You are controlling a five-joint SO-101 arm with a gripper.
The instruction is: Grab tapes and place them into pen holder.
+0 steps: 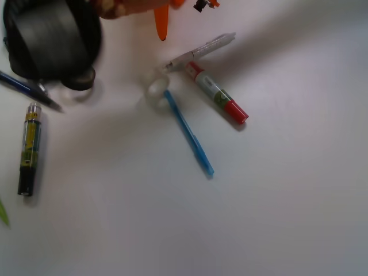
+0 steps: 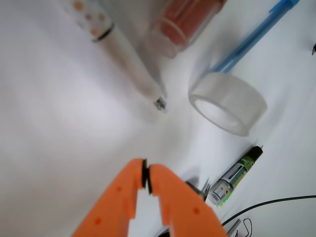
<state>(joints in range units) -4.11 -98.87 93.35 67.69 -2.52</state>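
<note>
A translucent whitish tape (image 1: 156,89) lies flat on the white table; the wrist view shows this tape (image 2: 228,102) ahead and to the right of the jaws. A small dark tape ring (image 1: 80,79) sits against the lower edge of the black pen holder (image 1: 52,37) at the top left, which looks blurred. My orange gripper (image 1: 163,26) hangs at the top edge, above and just right of the whitish tape. The wrist view shows the gripper (image 2: 145,173) shut, its tips touching with nothing between them, clear of the tape.
Around the whitish tape lie a blue pen (image 1: 190,133), a red-capped marker (image 1: 217,94) and a white pen (image 1: 201,50). A green-yellow marker (image 1: 29,149) and a dark blue pen (image 1: 29,89) lie at the left. A thin black cable (image 2: 266,205) runs near the jaws.
</note>
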